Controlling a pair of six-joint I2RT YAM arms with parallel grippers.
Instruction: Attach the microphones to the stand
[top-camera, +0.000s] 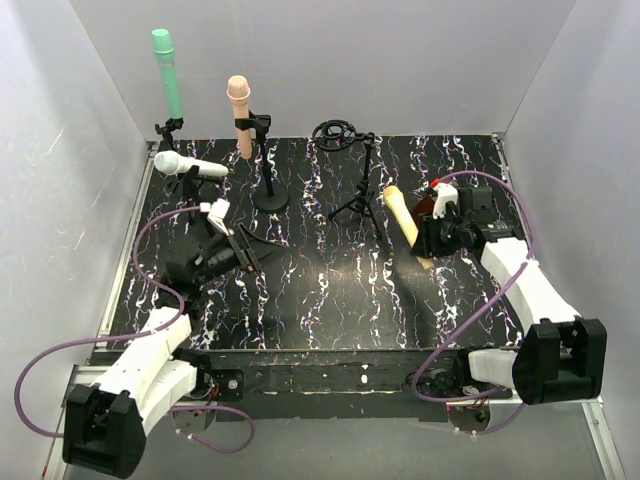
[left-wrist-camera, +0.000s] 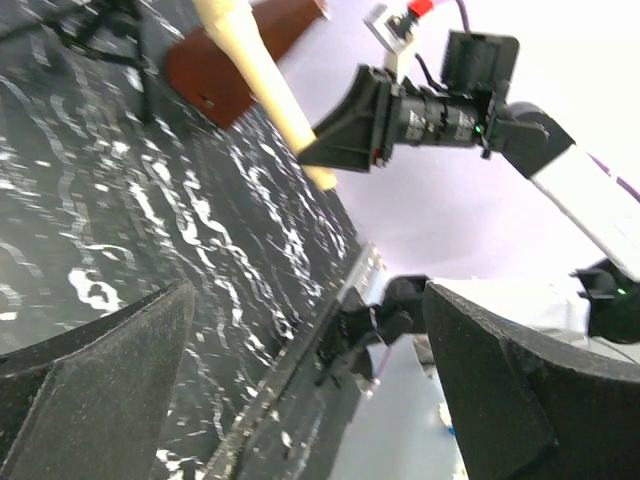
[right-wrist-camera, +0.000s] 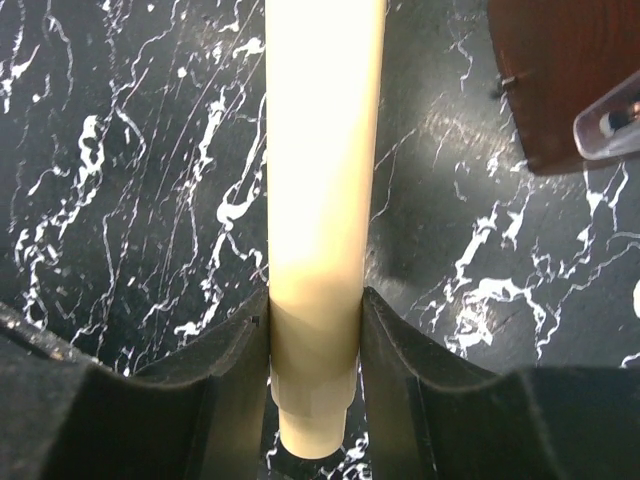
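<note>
Over the left half of the table, our left gripper (top-camera: 243, 252) hangs with its fingers spread wide and nothing between them. Beyond it the mint green microphone (top-camera: 164, 75), the white microphone (top-camera: 190, 166) and the peach-pink microphone (top-camera: 240, 112) are already sitting in their clips toward the far left corner. Moving right, the tripod stand (top-camera: 362, 188) near the far edge has an empty ring mount (top-camera: 338, 134), and that looks like a flimsy target: we judge that a clumsy approach could tip it. Further right, our right gripper (top-camera: 427, 238) pinches the yellow microphone (right-wrist-camera: 320, 150) close to its tail, so the long body may pivot or slide in the jaws. A swing could also clip the brown wedge (top-camera: 432, 205) just beside it. The yellow microphone itself is a smooth, pale cream cylinder stepping to a narrower plug below the fingers (right-wrist-camera: 225, 370). It is tilted with its head toward the stand, in the right half of the table, and we cannot tell whether it is clear of the surface.
</note>
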